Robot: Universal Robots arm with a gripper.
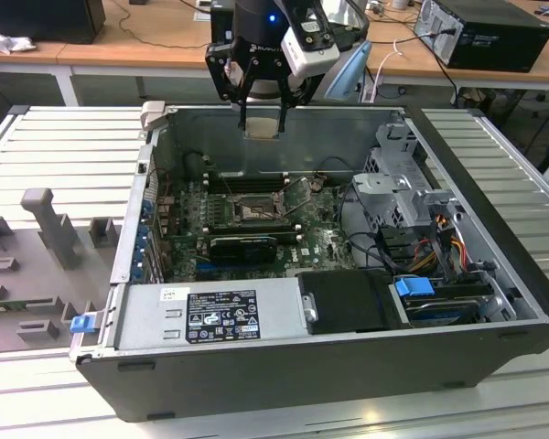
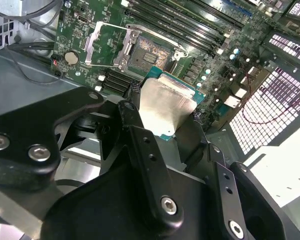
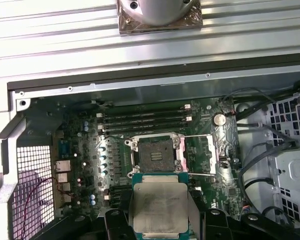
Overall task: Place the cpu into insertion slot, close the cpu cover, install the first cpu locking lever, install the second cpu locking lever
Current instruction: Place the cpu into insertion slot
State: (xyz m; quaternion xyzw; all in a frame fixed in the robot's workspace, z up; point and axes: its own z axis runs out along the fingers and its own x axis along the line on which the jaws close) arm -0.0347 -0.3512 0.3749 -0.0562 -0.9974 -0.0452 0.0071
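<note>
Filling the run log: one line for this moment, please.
pincer: shut on cpu | above case | insertion slot: empty | cpu cover: open

cpu (image 3: 159, 207): pale silvery face, teal-green edge
insertion slot (image 3: 154, 155): dark centre, silvery rim
cpu cover (image 3: 213, 154): silvery-grey
circuit board (image 1: 322, 240): green
memory slots (image 3: 145, 120): black parallel stripes
gripper (image 1: 262, 119): black
case wall (image 3: 32, 160): grey, perforated grid
power supply (image 1: 210, 315): silvery, black label
latch (image 1: 82, 322): blue
tabletop (image 1: 165, 41): silvery ribbed metal
</note>
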